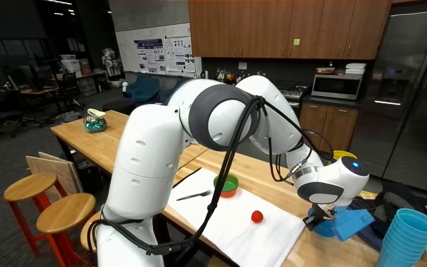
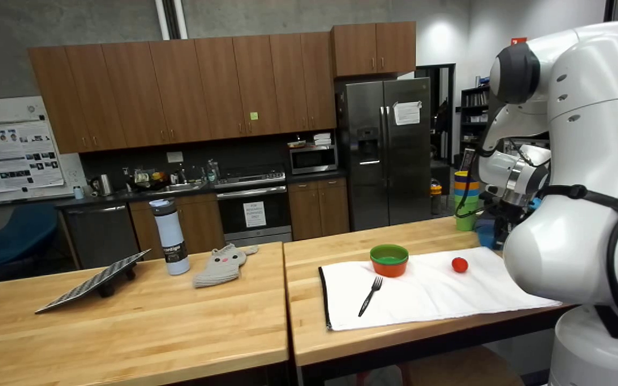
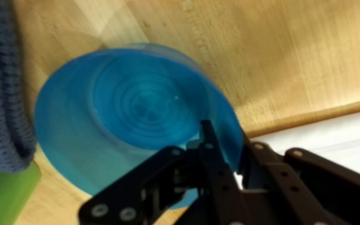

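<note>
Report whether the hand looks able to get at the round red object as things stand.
Probably not yet: the hand has its fingers astride one side of the blue cup and would need to clear it first. Beyond that, the round red object sits uncovered on the white cloth.

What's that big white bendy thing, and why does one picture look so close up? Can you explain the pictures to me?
That's a robot arm, a machine that bends a bit like yours. Two pictures come from cameras standing away from it. The close-up comes from a camera on its wrist, looking down into a blue cup. On the wooden table lies a white cloth, and on that are a dark fork, a round red thing, and a green bowl nested in an orange bowl. The blue cup is off the cloth. The robot's pincer seems to be pinching the cup's wall, one finger inside, one outside.
</note>
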`<action>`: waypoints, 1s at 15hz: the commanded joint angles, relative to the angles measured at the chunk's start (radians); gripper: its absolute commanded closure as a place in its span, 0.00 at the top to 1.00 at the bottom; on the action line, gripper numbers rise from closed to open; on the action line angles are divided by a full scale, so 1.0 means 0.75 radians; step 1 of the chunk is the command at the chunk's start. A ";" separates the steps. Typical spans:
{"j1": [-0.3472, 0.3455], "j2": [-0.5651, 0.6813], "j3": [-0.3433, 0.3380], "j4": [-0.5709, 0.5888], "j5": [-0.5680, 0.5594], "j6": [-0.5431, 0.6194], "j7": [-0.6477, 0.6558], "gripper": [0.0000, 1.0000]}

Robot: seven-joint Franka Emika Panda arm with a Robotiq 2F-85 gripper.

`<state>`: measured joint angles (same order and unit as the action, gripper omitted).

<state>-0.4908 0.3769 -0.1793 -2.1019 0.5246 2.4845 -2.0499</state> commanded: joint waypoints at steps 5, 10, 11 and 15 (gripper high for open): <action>0.070 -0.196 0.037 -0.131 -0.151 0.062 -0.029 0.00; 0.169 -0.329 0.055 -0.267 -0.253 0.157 -0.060 0.01; 0.189 -0.345 0.060 -0.290 -0.268 0.178 -0.063 0.01; 0.254 -0.413 0.087 -0.367 -0.266 0.180 -0.136 0.01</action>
<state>-0.3257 0.1385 -0.1237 -2.3103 0.3318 2.6090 -2.1005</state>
